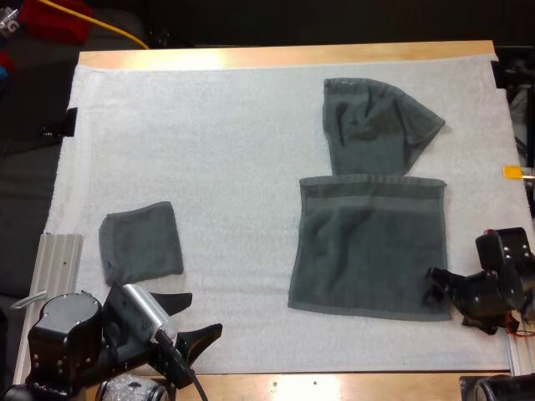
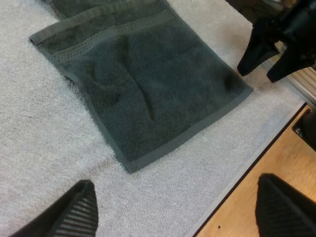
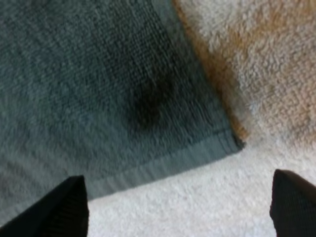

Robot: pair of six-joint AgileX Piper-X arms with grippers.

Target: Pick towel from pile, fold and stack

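Towel (image 1: 368,246) to fold: where is it?
Flat on the white mat (image 1: 217,134), right of centre. A crumpled towel (image 1: 376,125) touches its far edge, and 1 folded towel (image 1: 140,242) lies near left.
Step and pincers?
Folding looks about to begin. Right gripper (image 1: 436,286) hovers wide at the near right corner. Left gripper (image 1: 191,317) is wide too, well apart. Next, I judge, each must pinch a near corner. No writing is readable.

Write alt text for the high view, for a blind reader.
A dark flat towel lies on a white mat, the open right claw at its near right corner. A crumpled towel touches its far edge; a folded towel lies by the left claw.
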